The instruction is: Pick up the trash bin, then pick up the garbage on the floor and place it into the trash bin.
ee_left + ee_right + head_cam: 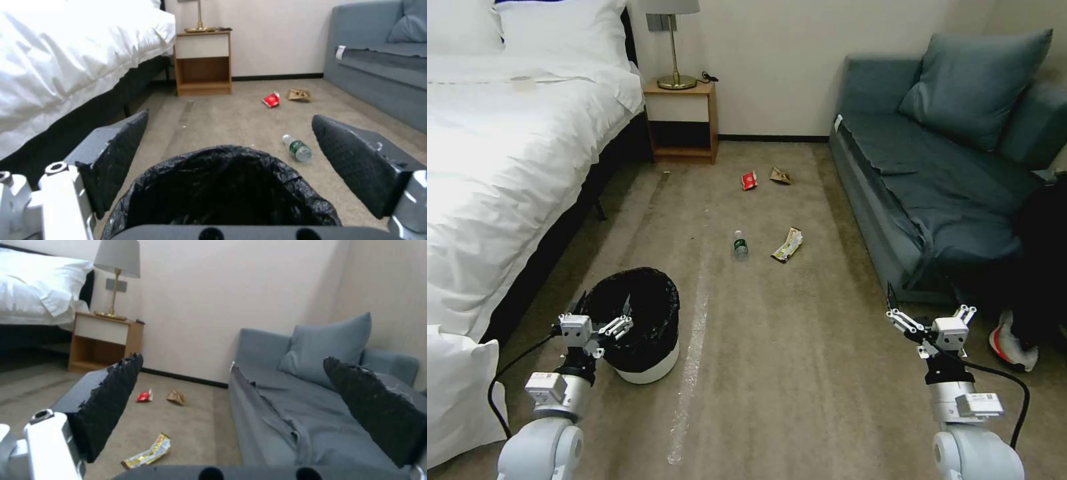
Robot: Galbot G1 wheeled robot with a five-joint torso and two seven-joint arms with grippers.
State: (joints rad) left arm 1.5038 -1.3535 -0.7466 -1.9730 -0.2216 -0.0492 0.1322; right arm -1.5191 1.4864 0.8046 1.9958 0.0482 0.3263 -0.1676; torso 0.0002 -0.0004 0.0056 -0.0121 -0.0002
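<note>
While the left claw (604,315) hangs spread wide at the near rim of the trash bin (639,325), that small round white bin stands on the carpet near the bed (507,173), its glossy black bag folded over the rim. Farther off lie the clear green-labelled bottle (740,245) and yellow-white wrapper (788,245); beyond them, the red packet (749,181) and crumpled brown paper (780,175). The right claw (928,309) hovers open beside the sofa (934,173).

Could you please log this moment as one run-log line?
left gripper: open at trash bin rim | right gripper: open, idle | garbage: on floor
</note>
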